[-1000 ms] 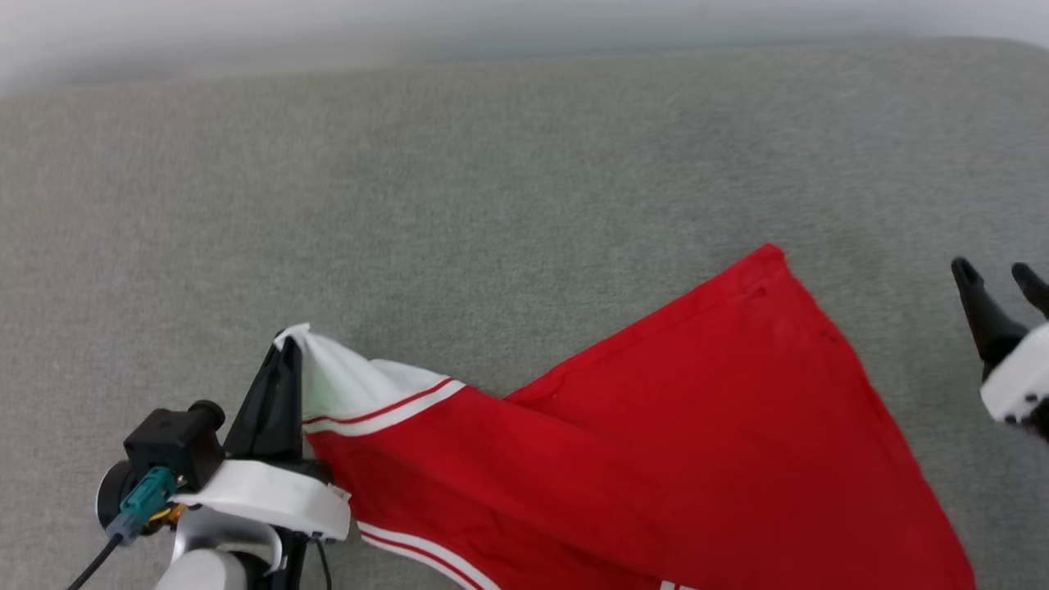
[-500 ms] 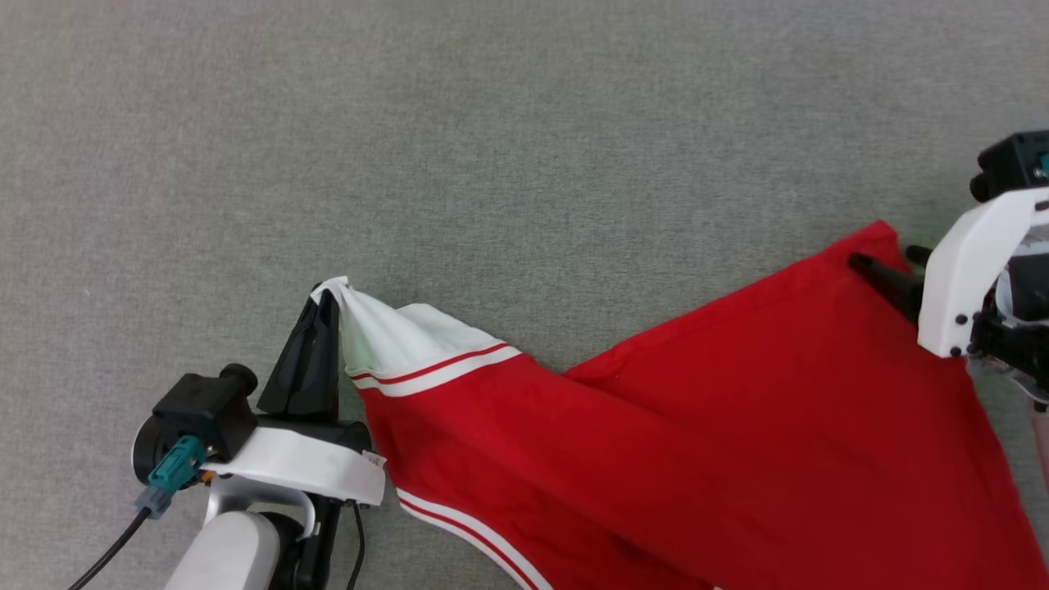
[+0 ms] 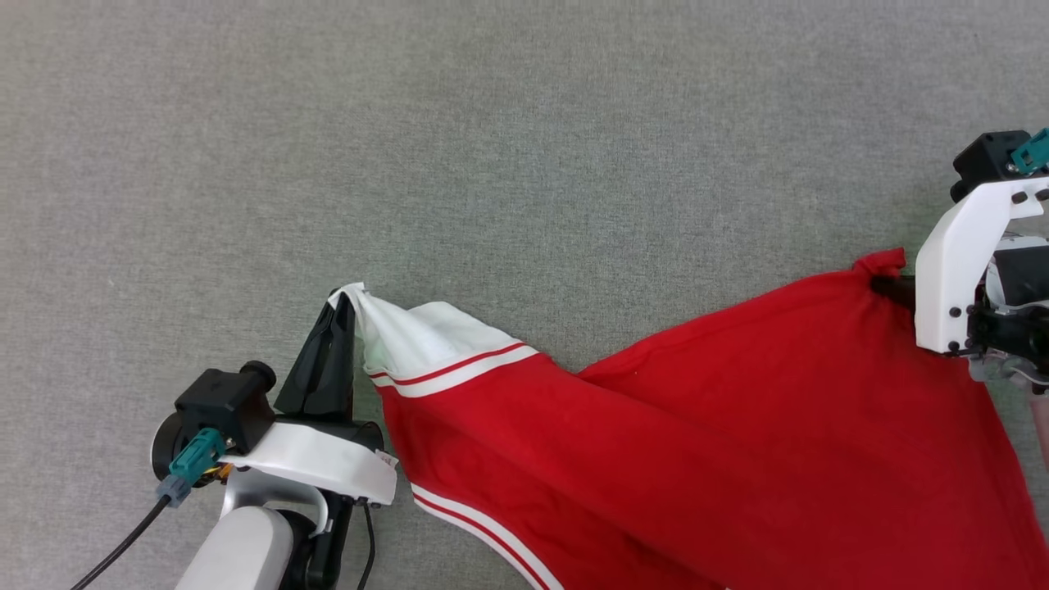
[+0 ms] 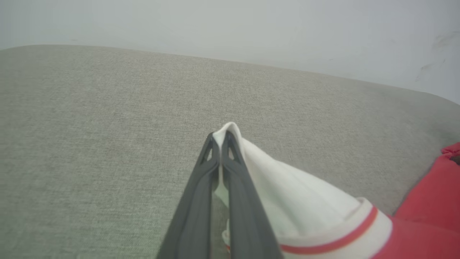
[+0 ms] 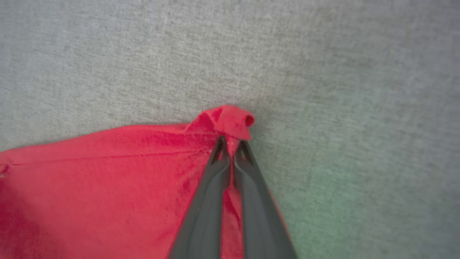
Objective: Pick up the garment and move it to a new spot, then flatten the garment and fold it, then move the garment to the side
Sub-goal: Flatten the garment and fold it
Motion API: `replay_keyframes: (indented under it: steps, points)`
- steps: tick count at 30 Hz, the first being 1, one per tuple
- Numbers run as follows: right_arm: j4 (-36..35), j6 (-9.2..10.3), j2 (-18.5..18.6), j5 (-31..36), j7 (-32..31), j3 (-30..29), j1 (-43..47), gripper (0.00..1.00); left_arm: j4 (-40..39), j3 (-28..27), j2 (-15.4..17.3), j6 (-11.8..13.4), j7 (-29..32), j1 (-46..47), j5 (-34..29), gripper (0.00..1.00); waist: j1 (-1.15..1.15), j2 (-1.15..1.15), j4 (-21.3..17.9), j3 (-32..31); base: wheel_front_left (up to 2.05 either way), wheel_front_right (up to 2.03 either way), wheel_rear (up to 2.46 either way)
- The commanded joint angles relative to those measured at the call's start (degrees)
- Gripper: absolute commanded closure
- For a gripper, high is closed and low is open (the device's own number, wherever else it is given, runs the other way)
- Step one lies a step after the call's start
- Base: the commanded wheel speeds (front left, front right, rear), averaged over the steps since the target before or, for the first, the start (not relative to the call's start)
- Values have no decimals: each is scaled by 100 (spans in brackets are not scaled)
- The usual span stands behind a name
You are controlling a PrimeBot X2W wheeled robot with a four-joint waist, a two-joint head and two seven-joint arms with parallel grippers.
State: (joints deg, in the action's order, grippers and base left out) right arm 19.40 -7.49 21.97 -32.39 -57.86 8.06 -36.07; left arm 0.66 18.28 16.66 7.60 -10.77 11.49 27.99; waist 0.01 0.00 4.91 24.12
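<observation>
The right end effector, open and clear a second ago, now clenches the shirt's red hem corner. The left end effector stays clamped on the white sleeve. The shirt drapes toward the surface's near edge, probably ready for moving.

Left tool: 2 long dark-grey fingers w/ triangular cut-outs nr the tips. Behind it a curved white left bracket, black cam block w/ teal plug + thin black cable, and a pale grey forearm. Right tool: same fingers, white right bracket w/ black screws, black right block, and a teal right plug.
</observation>
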Motion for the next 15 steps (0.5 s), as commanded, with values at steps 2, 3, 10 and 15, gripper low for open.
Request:
replay_keyframes:
  steps: [2,3,10,15]
  points:
    - [144,0,-50,20,80,117,295,100,60,-7,13,-8,5,80,32,100,-1,0,-24,-167,0,0,0]
    - [103,1,-14,25,188,88,236,100,78,-15,31,-18,14,92,32,100,-1,0,-35,-250,0,0,0]
    - [-3,1,141,241,1098,-121,61,100,293,-184,244,-157,130,446,179,100,-1,0,-130,-953,0,0,0]
    - [144,2,135,483,1696,-252,-4,100,654,-242,388,-318,352,1079,230,100,-1,0,-206,-1458,0,0,0]
